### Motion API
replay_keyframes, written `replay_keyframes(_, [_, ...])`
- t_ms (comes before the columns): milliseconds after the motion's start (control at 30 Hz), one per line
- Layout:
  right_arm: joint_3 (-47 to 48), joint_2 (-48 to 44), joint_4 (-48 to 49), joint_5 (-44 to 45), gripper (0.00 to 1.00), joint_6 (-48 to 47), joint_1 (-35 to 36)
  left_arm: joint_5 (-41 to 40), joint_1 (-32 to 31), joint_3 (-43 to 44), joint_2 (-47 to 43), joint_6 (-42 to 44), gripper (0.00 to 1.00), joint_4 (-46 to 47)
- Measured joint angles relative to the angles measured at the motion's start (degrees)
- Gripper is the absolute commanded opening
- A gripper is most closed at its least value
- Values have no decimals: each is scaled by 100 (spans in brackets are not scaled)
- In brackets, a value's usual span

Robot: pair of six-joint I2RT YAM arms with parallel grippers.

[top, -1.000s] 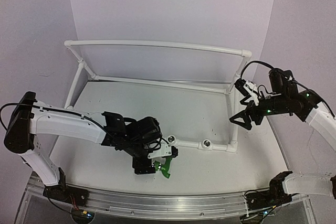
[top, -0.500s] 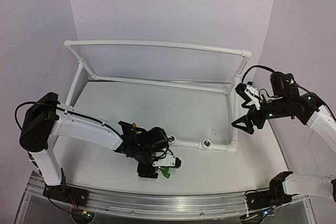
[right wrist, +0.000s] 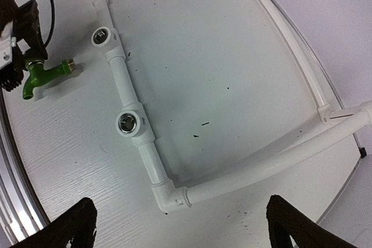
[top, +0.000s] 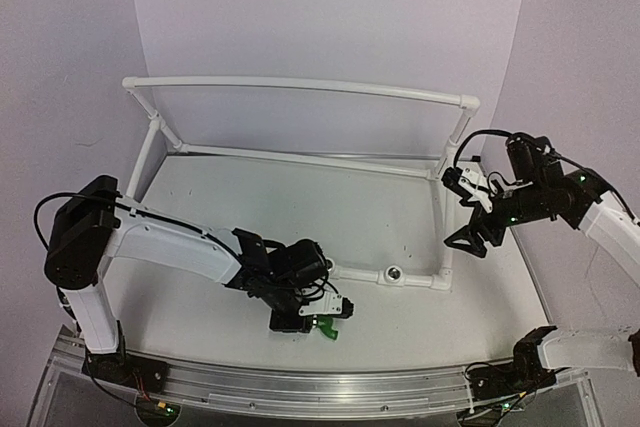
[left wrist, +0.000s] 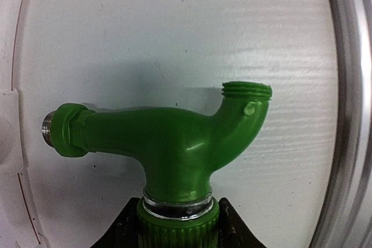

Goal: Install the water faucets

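A glossy green plastic faucet (left wrist: 174, 143), with a curved spout, threaded mouth and metal-tipped inlet, is clamped by its ribbed collar in the left gripper (top: 318, 325). It is held at the top view's lower centre, near the smooth white pipe frame (right wrist: 125, 88) with round metal-lined sockets (right wrist: 127, 124). The right gripper (right wrist: 180, 230) is spread wide, with nothing held.

Walls (top: 330, 7): pale lilac | table (top: 300, 207): white | near rail (top: 330, 387): aluminium

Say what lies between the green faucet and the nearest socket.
Nothing but bare table separates the green faucet from the socket, in the right wrist view.
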Motion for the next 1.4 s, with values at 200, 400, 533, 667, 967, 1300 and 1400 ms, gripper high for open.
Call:
replay_keyframes(200, [314, 61, -105, 514, 98, -802, 0, 1066, 546, 675, -177, -696, 12, -141])
replay_keyframes(400, [719, 123, -576, 896, 98, -1716, -2, 2142, 1345, 1272, -391, -1663, 10, -142])
replay_keyframes(533, [1471, 119, -949, 630, 98, -2410, 0, 3000, 1577, 1484, -391, -2273, 9, -111])
replay_keyframes(667, [1981, 72, -960, 224, 96, -2881, 37, 3846, 1789, 1631, -386, -2797, 7, -86])
replay_keyframes(967, [2550, 735, -1132, 660, 93, -3399, 1610, 5094, 2105, 2582, -31, -3400, 6, -251])
replay_keyframes(1300, [3515, 2356, -1175, 2445, 83, -2588, 3887, 5651, 2132, 2679, 193, -3610, 6, -581])
replay_keyframes(1400, [3525, 2513, -1168, 2810, 77, -2471, 4156, 5812, 2165, 2679, 193, -3643, 7, -587])
